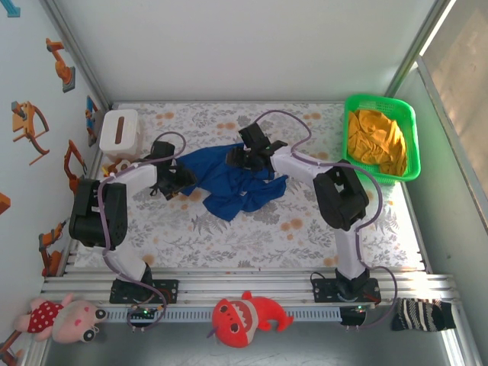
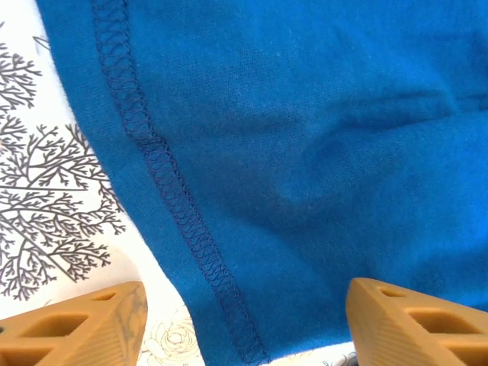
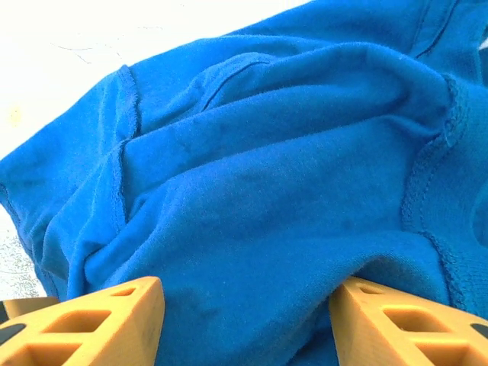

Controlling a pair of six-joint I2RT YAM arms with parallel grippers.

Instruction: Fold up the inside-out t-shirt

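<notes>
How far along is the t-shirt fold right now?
Done: nothing is folded yet. The blue t-shirt lies crumpled on the table, seams outward. In hand: the left end effector stands open over a stitched hem, and the right end effector straddles a bunched ridge of cloth; whether it grips is unclear. Left: spreading the shirt flat, then every fold.

Crumpled blue t-shirt [image 1: 223, 181] on floral table [image 1: 259, 232]

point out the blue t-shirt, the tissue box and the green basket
blue t-shirt [image 1: 229, 187], top view, middle of the crumpled cloth
tissue box [image 1: 120, 130], top view, its white top face
green basket [image 1: 379, 98], top view, far rim
</notes>
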